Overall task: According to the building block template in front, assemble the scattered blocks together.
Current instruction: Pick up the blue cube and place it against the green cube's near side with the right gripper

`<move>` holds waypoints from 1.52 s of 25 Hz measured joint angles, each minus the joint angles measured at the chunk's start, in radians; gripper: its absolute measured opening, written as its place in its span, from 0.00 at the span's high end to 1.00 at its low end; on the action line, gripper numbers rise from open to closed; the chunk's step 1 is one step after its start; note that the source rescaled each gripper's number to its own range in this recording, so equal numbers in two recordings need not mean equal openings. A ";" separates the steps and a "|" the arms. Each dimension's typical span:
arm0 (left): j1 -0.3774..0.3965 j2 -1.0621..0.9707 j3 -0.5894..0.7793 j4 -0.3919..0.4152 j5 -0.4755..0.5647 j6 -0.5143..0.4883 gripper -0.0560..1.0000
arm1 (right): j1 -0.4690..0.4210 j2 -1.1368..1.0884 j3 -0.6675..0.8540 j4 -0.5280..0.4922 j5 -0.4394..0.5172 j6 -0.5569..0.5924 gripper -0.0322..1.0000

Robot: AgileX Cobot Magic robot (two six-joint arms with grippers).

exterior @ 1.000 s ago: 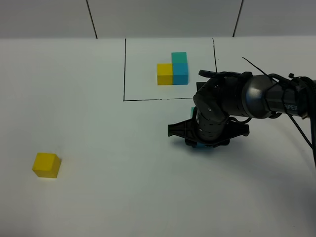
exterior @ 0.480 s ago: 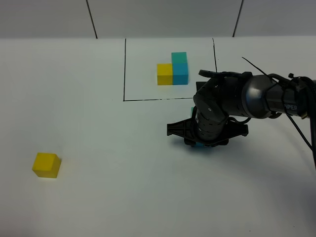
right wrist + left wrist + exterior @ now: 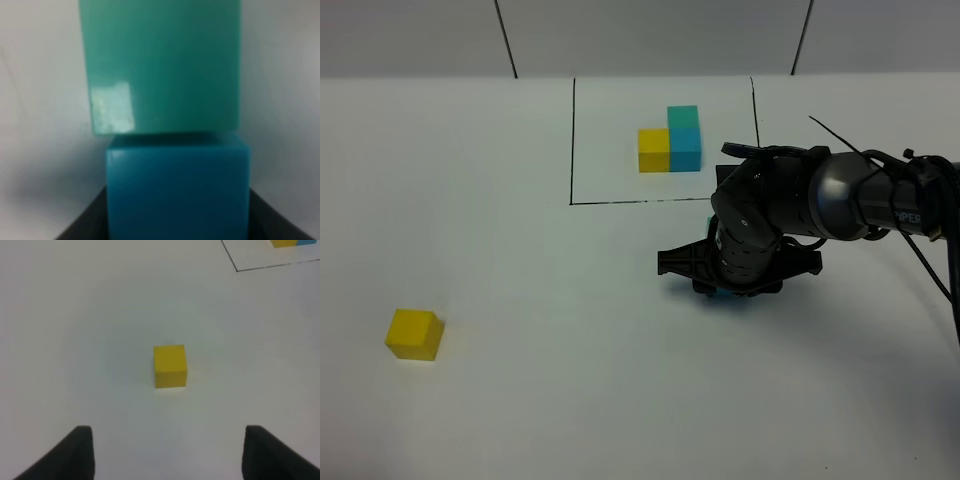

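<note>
Checking progress, I count two of the three loose blocks paired up and one left out. The teal block (image 3: 160, 65) and the blue block (image 3: 177, 190) sit face to face and touching, right of the table's (image 3: 520, 400) middle, just on the near side of the black frame (image 3: 572, 140). In my right wrist view they look roughly in line, maybe a touch offset. The right claw (image 3: 730, 285) is down over that pair with its dark fingers (image 3: 87, 227) flanking the blue block — whether they press on it or merely stand beside it I cannot tell.

The template (image 3: 670, 140) lies inside the frame near the middle of the far edge: yellow beside blue, teal on blue's far side. So the teal-blue half looks done, or nearly.

What remains, as I judge it, is the yellow block (image 3: 415, 334) — alone toward the near left corner, well apart from the others. The left claw (image 3: 175, 455) hangs spread wide with nothing in it, the yellow block ahead of its tips, not yet grasped. That block needs carrying over and setting against the blue one's side.
</note>
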 joint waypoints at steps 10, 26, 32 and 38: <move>0.000 0.000 0.000 0.000 0.000 0.001 0.57 | 0.000 0.000 0.000 -0.005 -0.007 -0.001 0.97; 0.000 0.000 0.000 0.000 0.000 0.001 0.57 | 0.000 0.000 0.000 -0.006 -0.008 -0.027 0.97; 0.000 0.000 0.000 0.000 0.000 0.001 0.57 | 0.000 0.000 0.000 0.005 -0.008 -0.025 0.97; 0.000 0.000 0.000 0.000 0.000 0.000 0.57 | 0.000 0.000 0.000 0.007 -0.008 -0.025 0.97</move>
